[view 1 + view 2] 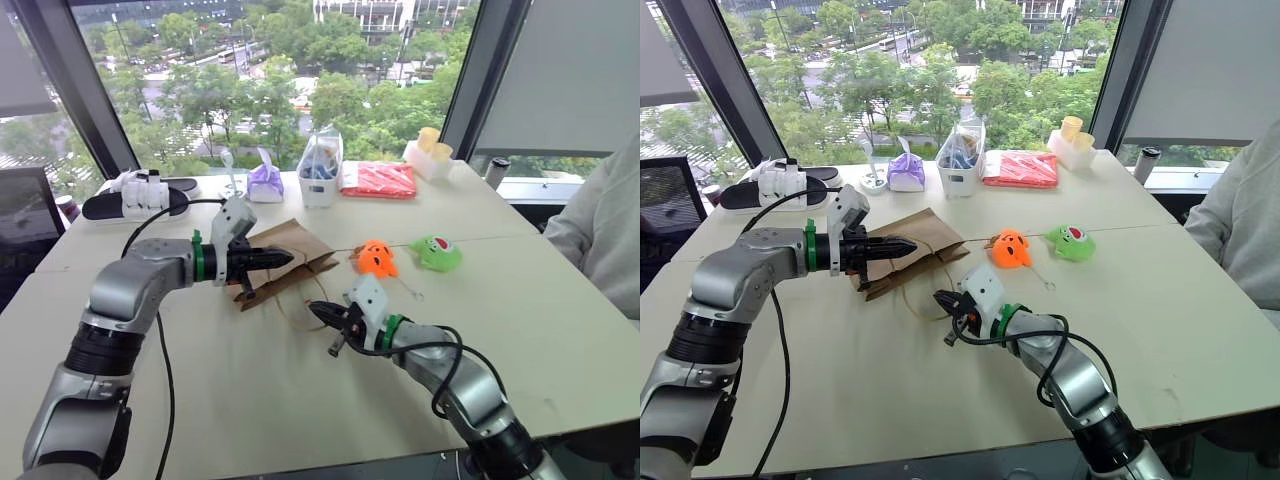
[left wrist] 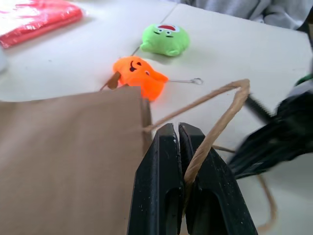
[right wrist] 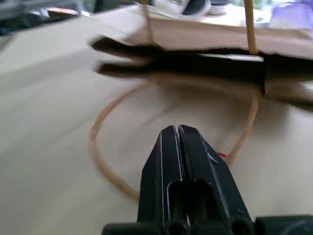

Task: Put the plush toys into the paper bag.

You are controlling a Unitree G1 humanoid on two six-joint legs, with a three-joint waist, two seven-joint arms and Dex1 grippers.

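Observation:
The brown paper bag [image 1: 292,246] lies flat on the table with one end raised a little. My left gripper [image 1: 285,260] is shut on one of its tan cord handles [image 2: 221,110], which runs out from between the fingers [image 2: 164,152]. The other handle loop [image 1: 297,303] lies on the table. My right gripper [image 1: 312,312] hovers over that loop, shut with nothing in it. The orange plush toy [image 1: 377,258] and the green plush toy [image 1: 437,252] lie side by side on the table, just right of the bag and apart from both grippers.
Along the far edge stand a purple pouch [image 1: 265,182], a clear plastic bag [image 1: 320,168], a red packet [image 1: 378,180], a box with yellow cups [image 1: 430,150] and a pair of black-and-white shoes [image 1: 135,200]. A person's sleeve [image 1: 600,225] is at the right.

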